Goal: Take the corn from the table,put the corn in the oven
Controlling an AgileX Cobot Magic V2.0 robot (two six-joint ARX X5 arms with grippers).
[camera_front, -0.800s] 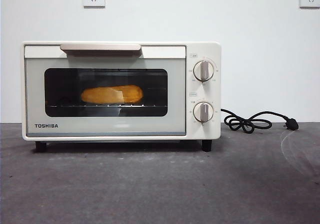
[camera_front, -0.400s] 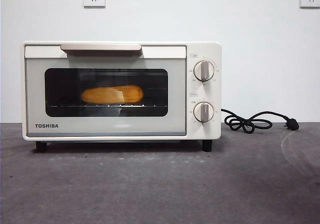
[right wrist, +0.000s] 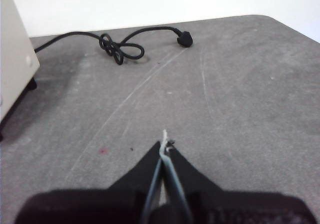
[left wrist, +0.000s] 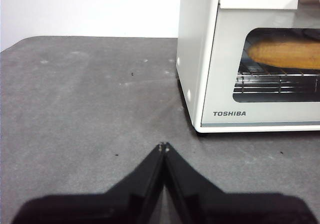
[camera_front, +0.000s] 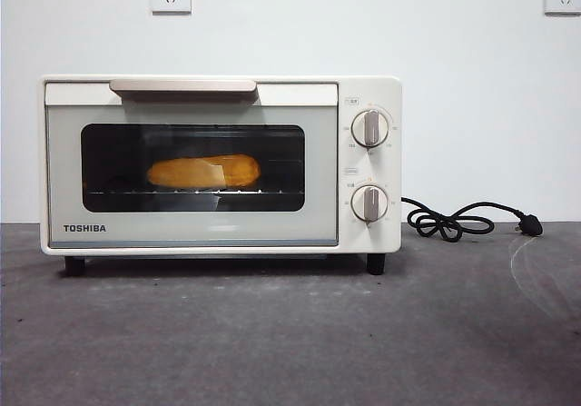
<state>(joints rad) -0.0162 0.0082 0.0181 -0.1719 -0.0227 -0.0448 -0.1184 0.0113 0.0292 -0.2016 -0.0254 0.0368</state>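
One corn (camera_front: 203, 171) is seen inside the one closed oven (camera_front: 220, 163); two knobs (camera_front: 369, 128) are counted. The left gripper (left wrist: 163, 146) and the right gripper (right wrist: 164, 145) are clenched, empty.

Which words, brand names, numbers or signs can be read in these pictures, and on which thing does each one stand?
"TOSHIBA": black letters at a lower corner of the door of the cream-white boxy toaster oven, readable in the front view and the left wrist view.
Small markings around and above the two round grey knobs: too small to read.
No other text is visible.
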